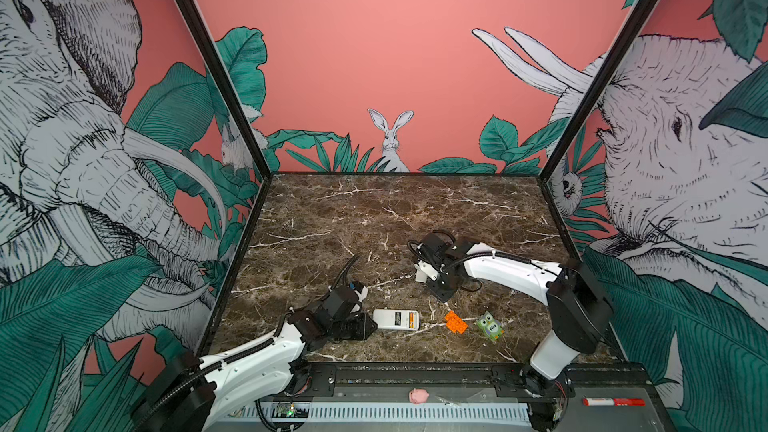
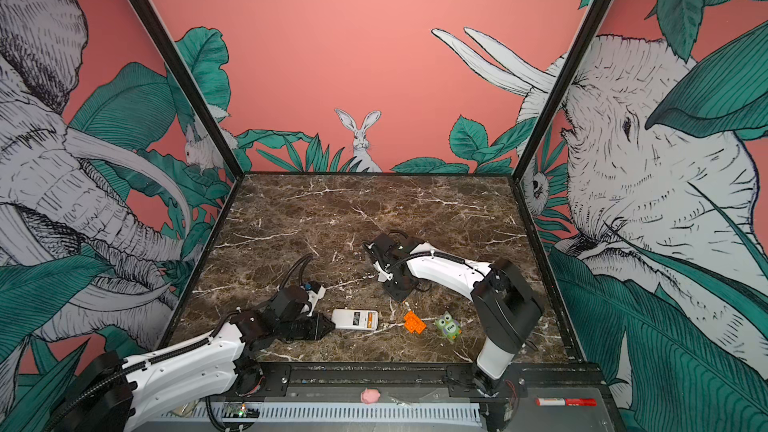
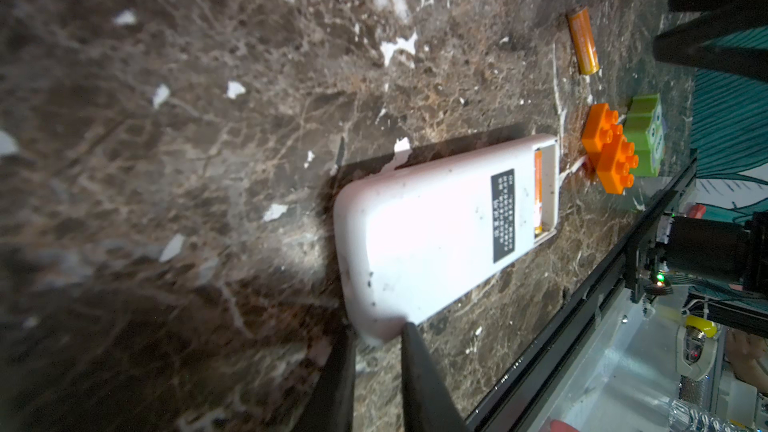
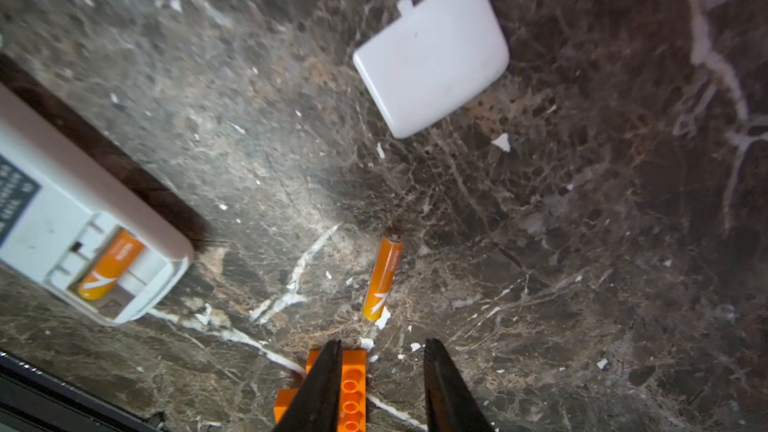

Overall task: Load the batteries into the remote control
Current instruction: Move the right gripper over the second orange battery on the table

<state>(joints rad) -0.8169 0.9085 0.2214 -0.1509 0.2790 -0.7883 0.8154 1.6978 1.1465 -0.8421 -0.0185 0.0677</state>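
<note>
One thin orange battery (image 4: 110,265) sits in the white oblong plastic remote (image 1: 396,320), back-up on the brown marble bench (image 1: 374,218); second battery (image 4: 383,276) loose nearby. Left hand (image 3: 376,367) clamps remote's end. Right hand (image 4: 380,371) part-open, empty. Next, likely: lower, pinch second battery.

Pretty wild booth here. The back wall (image 1: 395,35) is flat salmon pink with a white rabbit (image 1: 390,139) peeking out of teal leaves (image 1: 316,151) along the bottom. Both side walls carry huge ink-drawn elephants, one on the left (image 1: 62,139) and one on the right (image 1: 685,139), with more big green foliage. Black frame posts (image 1: 212,76) run up the corners. The table (image 1: 374,209) is dark brown marble-look with white veins, evenly lit, soft shadows only. A black rail (image 1: 415,376) and a grey slotted duct (image 1: 415,411) run along the front edge.
</note>
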